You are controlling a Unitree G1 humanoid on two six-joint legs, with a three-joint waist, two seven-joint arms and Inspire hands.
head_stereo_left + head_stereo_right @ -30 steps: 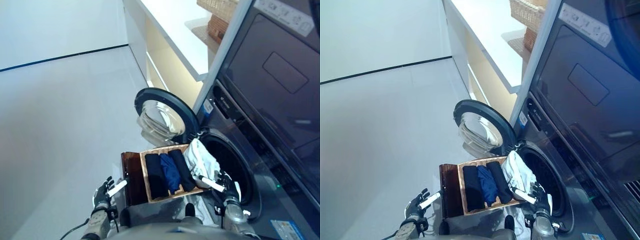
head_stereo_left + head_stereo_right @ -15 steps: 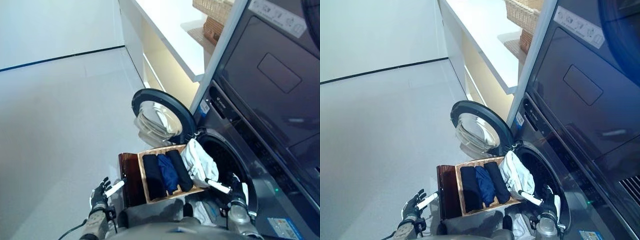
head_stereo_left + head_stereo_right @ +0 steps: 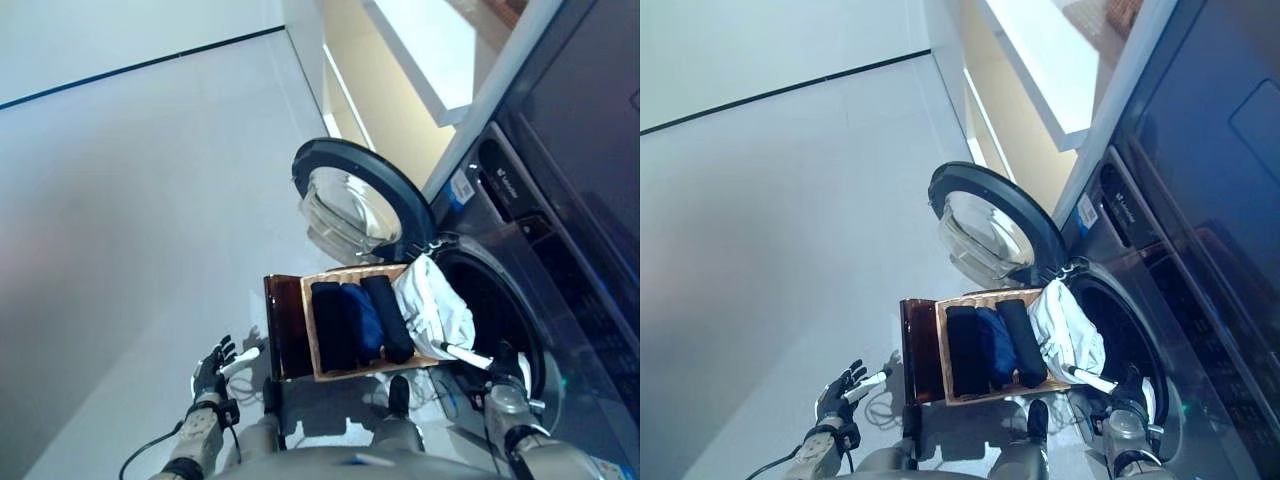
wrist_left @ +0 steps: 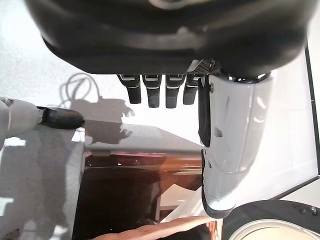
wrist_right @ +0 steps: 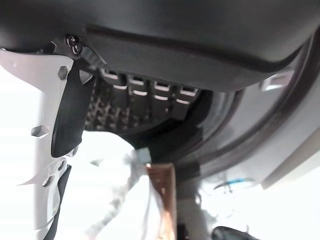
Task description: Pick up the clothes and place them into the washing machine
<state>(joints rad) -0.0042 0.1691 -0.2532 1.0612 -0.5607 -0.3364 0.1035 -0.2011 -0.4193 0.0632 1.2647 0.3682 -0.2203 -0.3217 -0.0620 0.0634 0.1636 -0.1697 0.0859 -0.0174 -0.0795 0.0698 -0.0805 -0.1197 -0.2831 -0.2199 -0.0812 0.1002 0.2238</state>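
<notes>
A wooden basket (image 3: 352,273) rests on a dark brown stand (image 3: 285,325) in front of the washing machine's drum mouth (image 3: 490,300). Two black rolled garments (image 3: 330,325) and a blue one (image 3: 365,318) lie in it. A white garment (image 3: 432,310) hangs over the basket's side nearest the drum, also seen as pale cloth (image 5: 115,200). My right hand (image 3: 500,385) is at the drum's lower rim, open, its white-covered thumb (image 5: 50,135) pointing at the white garment, fingers (image 5: 145,95) straight. My left hand (image 3: 213,362) hangs open over the floor, left of the stand.
The round glass door (image 3: 355,200) stands swung open behind the basket. A white countertop (image 3: 430,50) and cabinets run along the wall at the back. The dark machine front (image 3: 580,150) fills the right side. Pale floor (image 3: 120,220) spreads to the left.
The camera has shifted, moving the whole scene. My right hand has slid a little away from the basket toward the drum's rim. The clothes and my left hand stay as they were.
</notes>
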